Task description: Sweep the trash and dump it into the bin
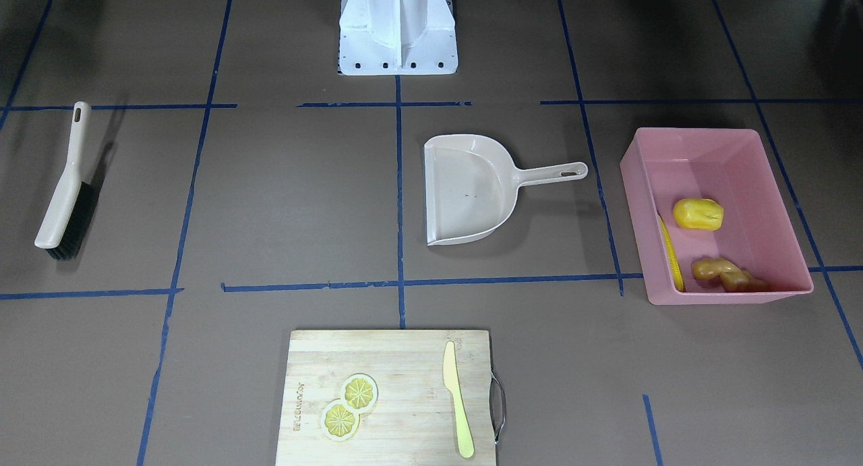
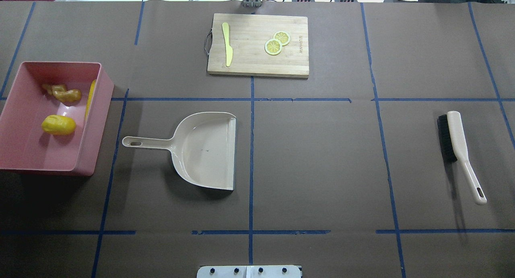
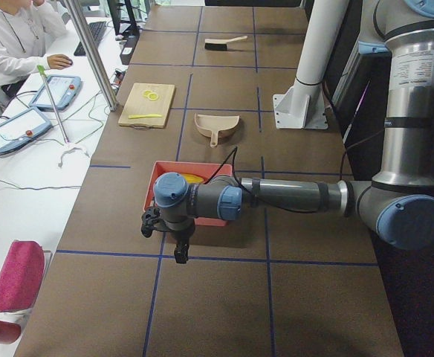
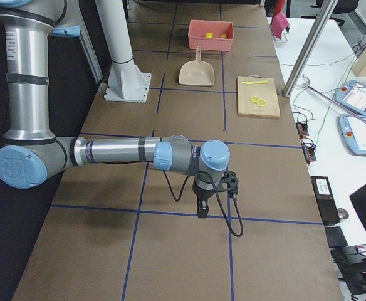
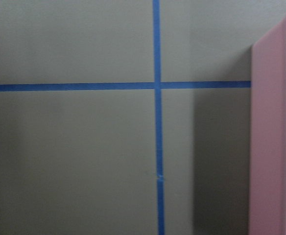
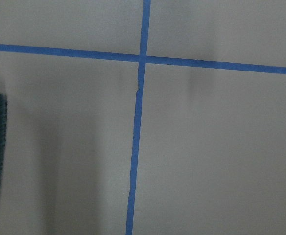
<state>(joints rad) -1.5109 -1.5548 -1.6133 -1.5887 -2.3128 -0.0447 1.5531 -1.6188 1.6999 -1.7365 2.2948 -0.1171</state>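
The trash is found inside the bin [image 2: 40, 153], which stands at the desk's [image 2: 322, 169] left end. The potato [image 2: 58, 124] lies on the bin floor, the ginger [image 2: 64, 93] lies near a corner, and the corn [image 2: 91, 99] is leaned on edge against the inner wall. No trash is seen on the desk itself, so the task is judged to be finished or nearly so.

The three toys are judged to be light, hard and smooth. They would roll easily, so sweeping would suit them better than pinching. The bin seems to be stiff plastic with slippery sloping walls, and it would best be held by its rim. The dustpan [image 2: 205, 149] lies empty near the bin and the brush [image 2: 456, 139] lies far to the right. Each would be taken by its slim handle.

The left end effector [image 3: 178, 249] is hung over the desk just beside the bin. The right end effector [image 4: 202, 210] is hung over the opposite end, past the brush. Nothing is seen in either one, but how far each is opened cannot be told, since only side views show them.

The desk is covered in matt brown paper which is divided by blue tape [image 2: 251, 169]. A board [image 2: 257, 56] with lemon slices [image 2: 277, 43] and a knife [image 2: 227, 42] is placed at the far edge. An operator [image 3: 16, 37] is seated at a white table beside the desk.
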